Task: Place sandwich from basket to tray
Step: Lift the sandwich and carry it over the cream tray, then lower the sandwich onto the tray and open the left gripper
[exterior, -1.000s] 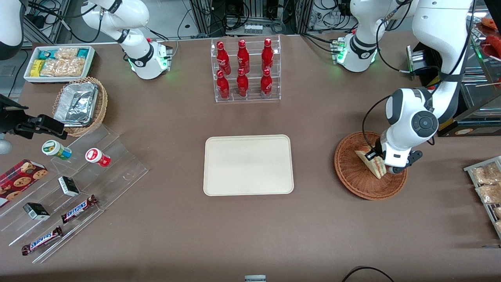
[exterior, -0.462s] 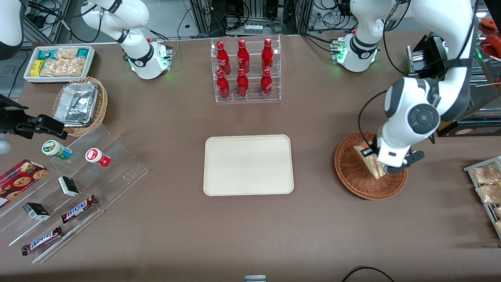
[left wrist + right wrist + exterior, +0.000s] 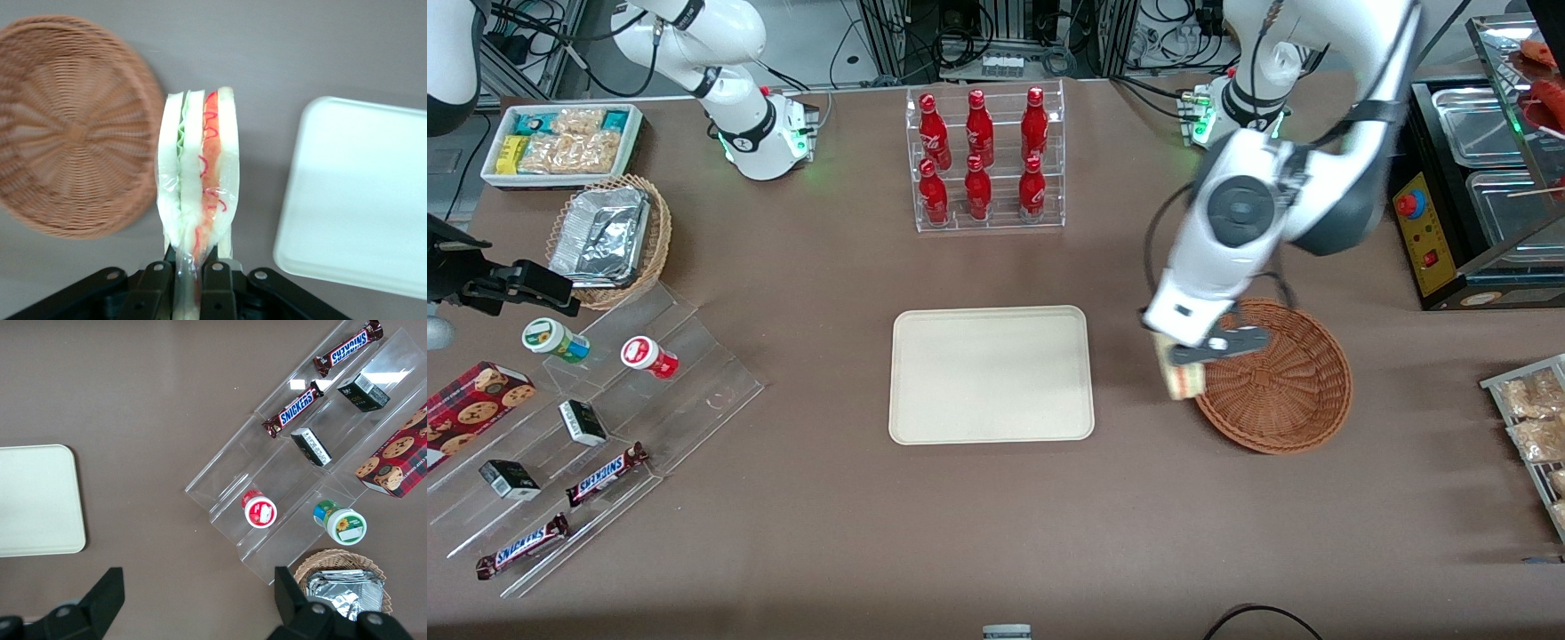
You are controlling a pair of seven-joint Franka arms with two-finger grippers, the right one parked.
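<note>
Sandwich (image 3: 198, 193): clear-wrapped wedge, pale bread with green and red filling, clamped by its lower end between the closed jaws of the left arm's gripper (image 3: 189, 275); held in the air above bare tabletop, between basket and tray, out of the basket. Gripper (image 3: 1190, 356): just over the basket rim on the side toward the tray. Basket (image 3: 1294, 400): round reddish-brown wicker, nothing visible inside, toward the working arm's end of the table. Tray (image 3: 991, 373): flat cream rectangle, bare, at table centre. Bottle rack (image 3: 985, 160): clear, six red bottles, farther from the front camera than the tray
</note>
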